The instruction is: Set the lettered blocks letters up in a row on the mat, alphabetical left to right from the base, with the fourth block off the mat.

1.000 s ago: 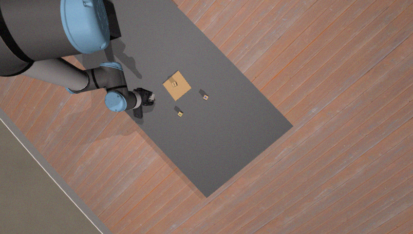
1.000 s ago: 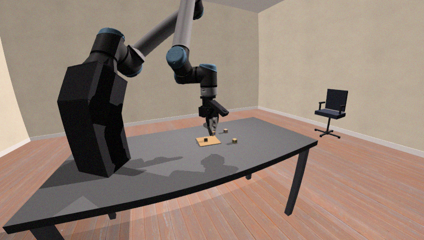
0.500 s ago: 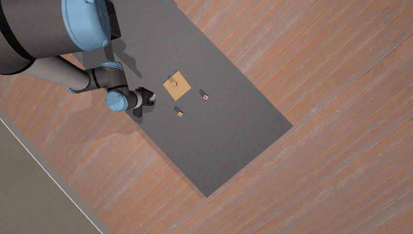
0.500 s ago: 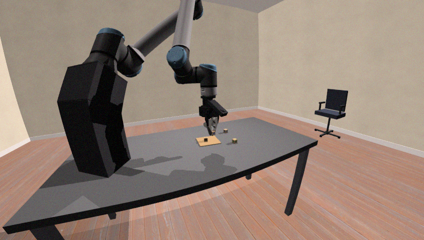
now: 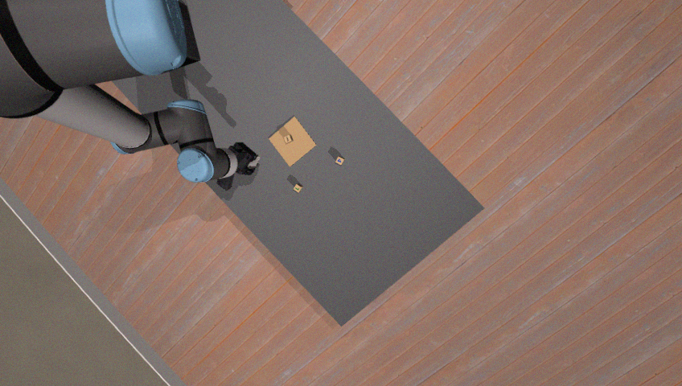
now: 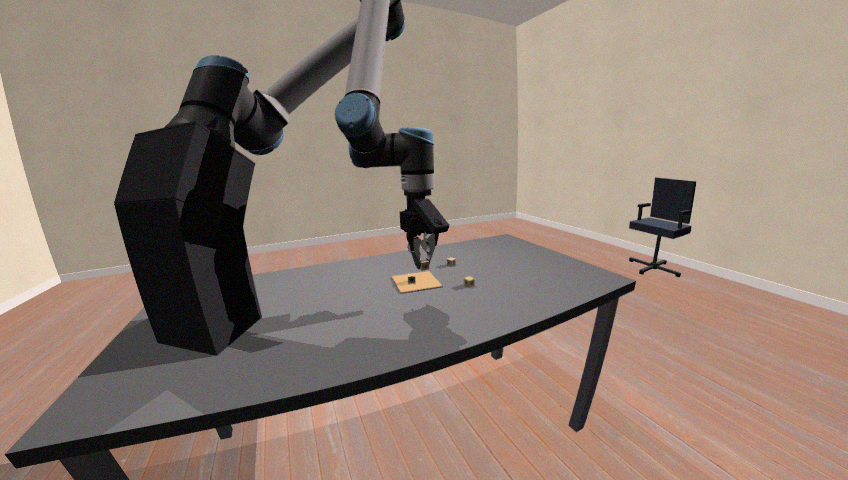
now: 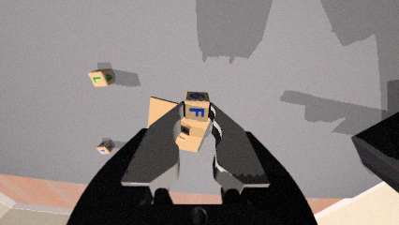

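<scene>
Tan block pinched, one block on the mat, two off it

You have the two-jaw gripper (image 5: 256, 163) (image 6: 423, 264) (image 7: 197, 103) pinching the F-marked block (image 6: 424, 265) (image 7: 197, 112) between its fingertips, above the table (image 5: 383, 215) (image 6: 357, 333) (image 7: 56, 37) and beside the mat (image 5: 298, 149) (image 6: 425, 285) (image 7: 158, 112). Its blue F shows on a face toward your wrist view.

On the mat, you find one shaded block (image 5: 287, 138) (image 6: 411, 279) (image 7: 185, 129); its mark is too small to read.

Off the mat, your green-lettered block (image 5: 297, 188) (image 6: 451, 261) (image 7: 98, 79) shows an L in the wrist view. Your blue-marked block (image 5: 338, 160) (image 6: 469, 281) (image 7: 106, 146) also sits off the mat, apart from the green-lettered one. The row is unformed.

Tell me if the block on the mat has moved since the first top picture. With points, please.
No. The block (image 5: 288, 138) (image 6: 411, 279) (image 7: 185, 129) keeps the same spot on the mat (image 5: 298, 147) (image 6: 427, 284) (image 7: 158, 112), near its left corner in the top view.
</scene>
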Action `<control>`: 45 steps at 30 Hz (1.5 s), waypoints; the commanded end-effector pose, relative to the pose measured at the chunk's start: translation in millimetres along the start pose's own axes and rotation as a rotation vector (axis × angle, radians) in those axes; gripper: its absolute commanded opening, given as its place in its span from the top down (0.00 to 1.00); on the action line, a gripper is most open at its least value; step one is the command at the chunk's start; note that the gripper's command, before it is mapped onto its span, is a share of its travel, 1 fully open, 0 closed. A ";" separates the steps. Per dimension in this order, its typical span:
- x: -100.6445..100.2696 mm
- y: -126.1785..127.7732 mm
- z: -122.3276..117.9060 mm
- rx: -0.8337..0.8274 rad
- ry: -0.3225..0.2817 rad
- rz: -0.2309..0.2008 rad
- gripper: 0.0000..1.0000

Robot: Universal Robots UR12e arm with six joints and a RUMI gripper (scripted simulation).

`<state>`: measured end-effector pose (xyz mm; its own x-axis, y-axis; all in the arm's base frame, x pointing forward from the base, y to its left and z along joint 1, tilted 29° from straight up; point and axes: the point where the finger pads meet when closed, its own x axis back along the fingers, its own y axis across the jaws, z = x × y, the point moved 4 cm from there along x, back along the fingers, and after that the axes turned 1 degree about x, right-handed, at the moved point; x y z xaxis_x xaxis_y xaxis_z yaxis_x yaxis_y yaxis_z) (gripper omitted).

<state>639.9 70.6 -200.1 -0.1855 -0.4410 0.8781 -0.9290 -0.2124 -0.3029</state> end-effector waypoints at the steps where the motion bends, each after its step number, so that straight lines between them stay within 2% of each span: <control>1: 0.0 1.9 -8.2 -0.139 0.003 -0.003 0.95; 11: 0.1 1.5 -17.1 -0.341 0.003 -0.002 0.95; 13: 0.1 1.5 -17.1 -0.341 0.003 -0.002 0.95; 28: 0.4 0.2 -33.2 -0.676 0.004 -0.002 0.95; 30: 0.4 0.2 -33.2 -0.676 0.004 -0.002 0.95; 45: 0.7 -1.9 -51.1 -1.014 0.005 -0.001 0.95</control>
<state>629.3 108.4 -182.9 -0.1840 -0.4422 0.8778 -0.8307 0.5473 0.1016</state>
